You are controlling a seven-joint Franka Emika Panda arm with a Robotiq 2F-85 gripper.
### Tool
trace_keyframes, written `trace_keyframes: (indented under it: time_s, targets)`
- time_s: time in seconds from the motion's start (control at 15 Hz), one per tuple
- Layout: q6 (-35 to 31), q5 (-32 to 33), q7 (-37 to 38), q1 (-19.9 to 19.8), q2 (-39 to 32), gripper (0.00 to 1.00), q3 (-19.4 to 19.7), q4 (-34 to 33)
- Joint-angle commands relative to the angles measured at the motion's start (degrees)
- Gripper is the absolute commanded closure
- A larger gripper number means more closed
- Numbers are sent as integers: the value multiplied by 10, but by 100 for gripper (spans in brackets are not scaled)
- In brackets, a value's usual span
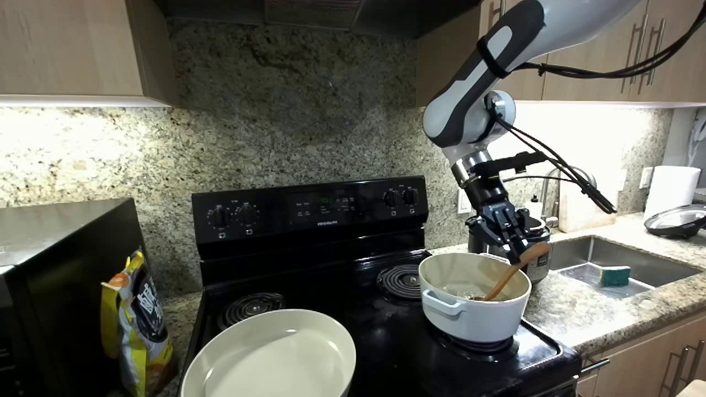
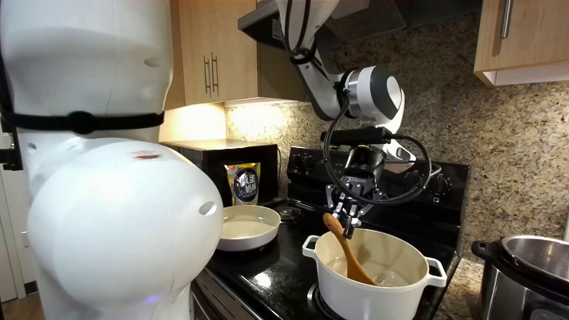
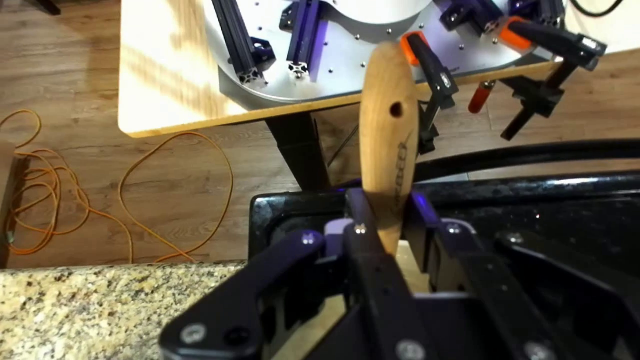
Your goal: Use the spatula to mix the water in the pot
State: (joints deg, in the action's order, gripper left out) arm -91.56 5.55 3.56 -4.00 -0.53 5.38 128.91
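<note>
The wooden spatula (image 1: 503, 280) leans in the white pot (image 1: 469, 318) with its lower end down in the clear water (image 2: 393, 278) and its handle above the rim. My gripper (image 1: 515, 255) is above the pot, shut on the spatula's handle. An exterior view also shows the gripper (image 2: 349, 229), the tilted spatula (image 2: 348, 255) and the pot (image 2: 364, 298). In the wrist view, the handle (image 3: 389, 125) passes between the fingertips (image 3: 387, 207), which press on both sides of it. The spatula's lower end is partly hidden in the water.
A wide white pan (image 1: 281, 358) sits on the black stove (image 1: 386, 353). A steel pot (image 2: 502, 284) stands on the counter beside the white pot. The sink (image 1: 662, 270) holds a sponge (image 1: 615, 275). A yellow bag (image 1: 144, 325) stands by a black microwave (image 1: 66, 275).
</note>
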Motion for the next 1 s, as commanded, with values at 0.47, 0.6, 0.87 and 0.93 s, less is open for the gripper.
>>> trace_keyframes:
  time_s: [0.47,0.6,0.87,0.93]
  targets:
    - [35,4,-57,24,-25,93,-33,-14]
    - [22,0,-48,23,-32,92,-31,-17]
    - [4,2,-33,21,-46,92,-28,-24]
    - [0,2,-28,20,-49,93,-26,-26]
